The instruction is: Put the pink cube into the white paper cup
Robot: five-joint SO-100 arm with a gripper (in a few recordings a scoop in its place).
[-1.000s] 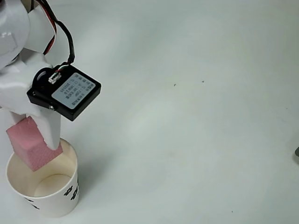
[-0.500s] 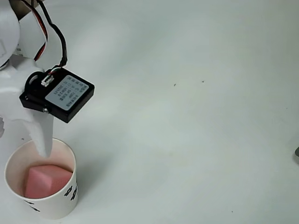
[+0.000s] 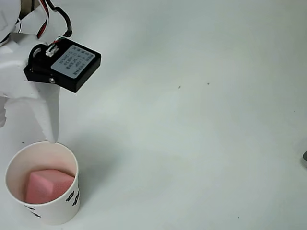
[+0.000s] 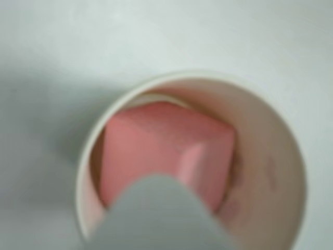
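The white paper cup (image 3: pixel 71 197) stands upright at the lower left of the overhead view, and the pink cube (image 3: pixel 46 185) lies tilted on its bottom. My white gripper (image 3: pixel 27 133) hangs open just above the cup's far rim with nothing in it. One finger (image 3: pixel 50 117) points down at the rim, and the other sits at the picture's left edge. The blurred wrist view looks straight down into the cup (image 4: pixel 273 172), where the cube (image 4: pixel 161 146) covers most of the bottom. A pale finger (image 4: pixel 156 219) rises from that view's lower edge.
The black camera module (image 3: pixel 64 64) with its red and black wires sits on the arm above the cup. White tabletop (image 3: pixel 192 143) stretches open to the right, with a dark object just showing at the right edge (image 3: pixel 305 156).
One second ago the cube was held over the cup's rim. It then dropped into the cup, and the open gripper has since risen and pulled back from the rim.
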